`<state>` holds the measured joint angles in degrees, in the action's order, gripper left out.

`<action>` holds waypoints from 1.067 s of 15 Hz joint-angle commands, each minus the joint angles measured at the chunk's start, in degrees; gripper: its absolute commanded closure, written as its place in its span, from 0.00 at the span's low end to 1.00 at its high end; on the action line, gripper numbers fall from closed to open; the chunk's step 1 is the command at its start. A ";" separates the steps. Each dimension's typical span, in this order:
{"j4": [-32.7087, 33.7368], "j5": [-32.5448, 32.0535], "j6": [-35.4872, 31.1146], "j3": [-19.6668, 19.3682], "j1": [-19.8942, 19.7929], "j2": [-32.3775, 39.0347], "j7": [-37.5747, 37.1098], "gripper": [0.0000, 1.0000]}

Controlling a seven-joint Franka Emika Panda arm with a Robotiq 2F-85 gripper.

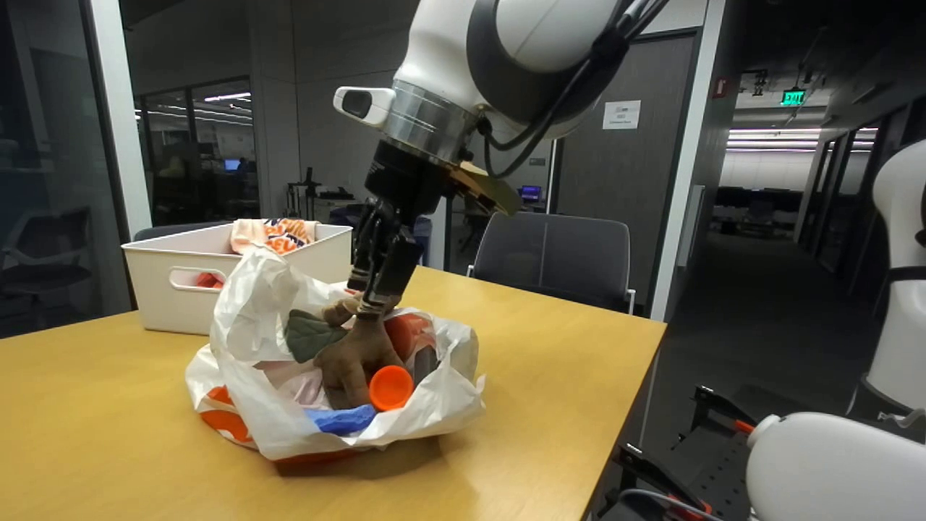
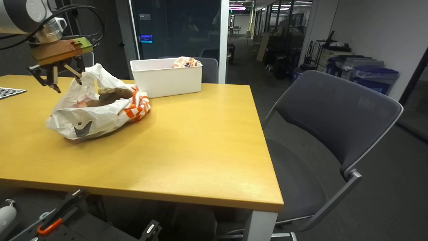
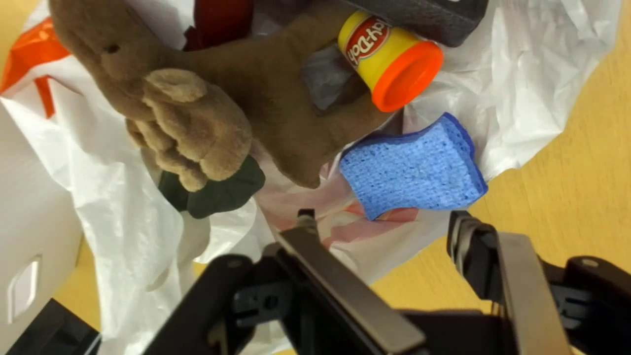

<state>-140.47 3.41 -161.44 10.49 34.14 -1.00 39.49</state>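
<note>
- ok so the arm's fingers (image 3: 471, 254) are spread apart with a good gap, right over the bag (image 2: 100, 120); can't tell if either one brushes the plastic
- bag's white with orange print, mouth open, on the table (image 2: 200, 140), closer to the far edge than the near one from where I'm standing
- brown plush (image 3: 276, 98) is in the bag, lying kinda on top of the pile
- blue sponge (image 3: 416, 170) is in there too, near the rim, just beside the fingers
- Play-Doh tub (image 3: 389, 59), orange lid, sits against the plush, with some black thing (image 3: 429, 15) just beside it
- something dark green (image 3: 229, 192) sticks out next to the plush
- white bin (image 2: 167, 82) stands by the bag, near the far edge towards the far right corner, orange-lettered cloth (image 2: 185, 62) inside
- grey chair (image 2: 334, 117) at the right edge
</note>
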 commanded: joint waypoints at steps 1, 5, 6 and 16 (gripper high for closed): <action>-0.54 -3.08 7.06 3.36 -5.96 -6.91 -11.05 0.00; 0.04 -2.97 20.74 6.35 -8.35 -13.02 -23.99 0.00; 0.26 -1.86 23.81 5.79 -9.09 -14.82 -25.12 0.00; 0.30 7.16 30.86 0.91 -13.36 -12.03 -24.03 0.00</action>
<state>-140.24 7.18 -126.76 12.88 22.35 -15.76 13.08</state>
